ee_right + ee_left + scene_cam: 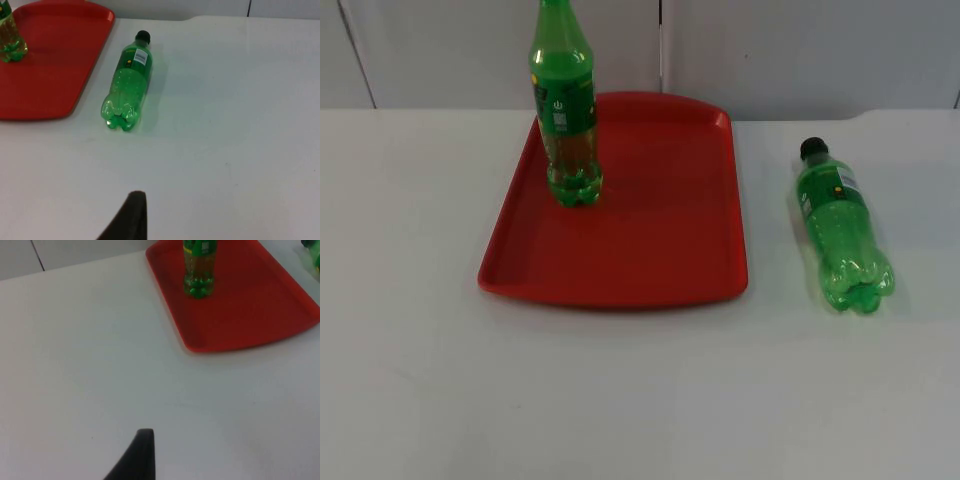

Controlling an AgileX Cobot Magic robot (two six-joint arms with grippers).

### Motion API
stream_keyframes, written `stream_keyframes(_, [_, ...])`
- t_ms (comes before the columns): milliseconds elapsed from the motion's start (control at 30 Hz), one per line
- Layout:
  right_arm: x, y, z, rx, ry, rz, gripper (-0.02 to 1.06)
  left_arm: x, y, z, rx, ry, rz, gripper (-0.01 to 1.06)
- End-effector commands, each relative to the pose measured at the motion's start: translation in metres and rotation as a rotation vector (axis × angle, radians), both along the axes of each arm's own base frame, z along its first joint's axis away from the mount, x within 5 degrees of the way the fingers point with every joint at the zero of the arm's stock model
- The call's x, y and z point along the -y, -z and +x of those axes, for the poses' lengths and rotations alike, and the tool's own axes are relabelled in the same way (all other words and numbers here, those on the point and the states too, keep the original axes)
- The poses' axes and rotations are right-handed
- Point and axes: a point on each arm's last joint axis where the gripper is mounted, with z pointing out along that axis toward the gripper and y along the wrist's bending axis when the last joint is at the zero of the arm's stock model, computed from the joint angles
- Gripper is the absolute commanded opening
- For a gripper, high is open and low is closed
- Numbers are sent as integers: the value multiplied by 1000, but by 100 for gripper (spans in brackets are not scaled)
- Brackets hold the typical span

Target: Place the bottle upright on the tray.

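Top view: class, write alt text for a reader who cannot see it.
A green bottle with a black cap lies on its side on the white table, to the right of a red tray. A second green bottle stands upright on the tray's far left part.

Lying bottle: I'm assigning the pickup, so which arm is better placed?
Right, probably. The lying bottle rests on the table right of the tray, ahead of the right gripper's fingertip.
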Motion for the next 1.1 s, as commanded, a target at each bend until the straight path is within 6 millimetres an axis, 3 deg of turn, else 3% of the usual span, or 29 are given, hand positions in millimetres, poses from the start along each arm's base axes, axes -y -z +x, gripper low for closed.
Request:
stream_keyframes(0, [0,1,0,3,4,-2,105,0,0,0,11,-3,2,105])
stream_keyframes(333, [0,1,0,3,4,-2,105,0,0,0,12,-27,4,105])
stream_keyframes(800, [0,1,0,3,4,-2,105,1,0,1,11,-289,6,105])
stream_keyframes(1067, [0,1,0,3,4,-2,105,1,0,1,11,-342,6,105])
